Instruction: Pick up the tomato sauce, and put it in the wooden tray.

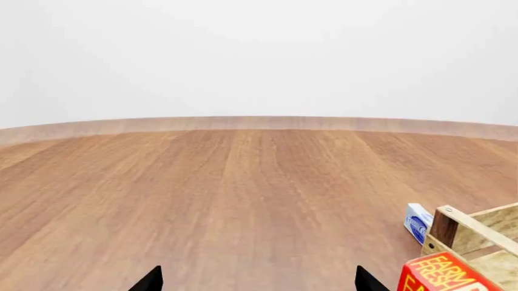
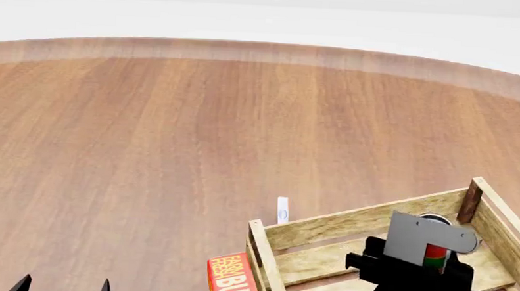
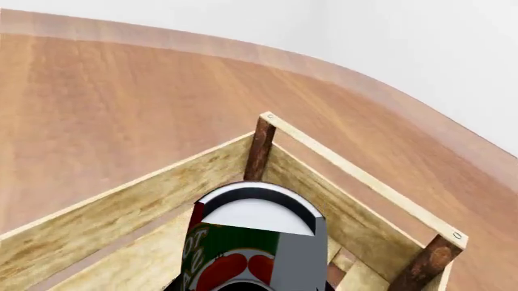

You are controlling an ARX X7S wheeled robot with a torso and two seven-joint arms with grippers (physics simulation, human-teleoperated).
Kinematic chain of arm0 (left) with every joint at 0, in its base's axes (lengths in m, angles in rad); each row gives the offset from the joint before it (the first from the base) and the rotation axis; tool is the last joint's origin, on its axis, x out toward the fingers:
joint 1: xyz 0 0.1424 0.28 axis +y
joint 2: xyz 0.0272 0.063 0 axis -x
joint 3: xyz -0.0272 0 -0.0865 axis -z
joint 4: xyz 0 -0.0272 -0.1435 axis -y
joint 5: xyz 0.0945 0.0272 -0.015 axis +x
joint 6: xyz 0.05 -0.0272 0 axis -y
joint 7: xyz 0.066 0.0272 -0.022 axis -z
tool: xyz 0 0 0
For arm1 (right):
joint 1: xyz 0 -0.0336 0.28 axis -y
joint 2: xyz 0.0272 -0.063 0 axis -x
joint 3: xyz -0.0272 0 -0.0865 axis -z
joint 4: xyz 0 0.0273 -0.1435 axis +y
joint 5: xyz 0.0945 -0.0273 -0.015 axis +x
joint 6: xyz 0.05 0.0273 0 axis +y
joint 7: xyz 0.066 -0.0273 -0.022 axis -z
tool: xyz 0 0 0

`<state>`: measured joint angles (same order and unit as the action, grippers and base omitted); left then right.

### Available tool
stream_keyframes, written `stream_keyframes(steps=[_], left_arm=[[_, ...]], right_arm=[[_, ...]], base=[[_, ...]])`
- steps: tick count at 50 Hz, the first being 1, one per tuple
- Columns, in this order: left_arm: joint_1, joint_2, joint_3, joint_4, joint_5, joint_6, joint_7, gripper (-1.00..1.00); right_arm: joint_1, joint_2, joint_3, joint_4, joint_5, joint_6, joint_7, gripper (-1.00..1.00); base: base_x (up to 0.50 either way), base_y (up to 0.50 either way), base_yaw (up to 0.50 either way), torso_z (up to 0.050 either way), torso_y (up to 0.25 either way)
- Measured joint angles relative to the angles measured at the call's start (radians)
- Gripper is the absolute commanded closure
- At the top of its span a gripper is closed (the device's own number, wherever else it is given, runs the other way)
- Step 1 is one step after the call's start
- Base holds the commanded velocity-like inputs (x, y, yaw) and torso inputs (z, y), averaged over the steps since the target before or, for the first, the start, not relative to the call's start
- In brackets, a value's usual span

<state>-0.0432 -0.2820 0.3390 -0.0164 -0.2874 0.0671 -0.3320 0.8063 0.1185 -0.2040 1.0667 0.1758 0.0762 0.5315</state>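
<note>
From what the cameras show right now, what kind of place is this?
Probably a simulated tabletop test scene, not a real room: a broad bare wooden surface ends at a plain white backdrop. On it are only groceries, such as a butter box, and a wooden tray where the right gripper holds the tomato sauce.

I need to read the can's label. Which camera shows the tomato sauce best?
The right wrist view: the tomato sauce fills the foreground, label and silver top visible. The head view shows only a sliver behind the right gripper. The left wrist view misses it.
</note>
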Motion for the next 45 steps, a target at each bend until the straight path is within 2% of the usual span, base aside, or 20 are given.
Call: stream_keyframes(steps=[15,45], left_arm=[[0.003,-0.004,0.004,0.006,-0.002,0.000,-0.006,-1.00],[-0.001,-0.009,0.012,0.004,-0.007,0.002,-0.013,-1.00]], right_arm=[[0.050,-0.020,0.030,0.195,-0.010,-0.103,-0.031,1.00],[0.046,-0.030,0.133,0.242,-0.081,-0.146,-0.072,1.00]], base=[[0.00,0.00,0.00,0.000,0.000],[0.00,0.00,0.00,0.000,0.000]])
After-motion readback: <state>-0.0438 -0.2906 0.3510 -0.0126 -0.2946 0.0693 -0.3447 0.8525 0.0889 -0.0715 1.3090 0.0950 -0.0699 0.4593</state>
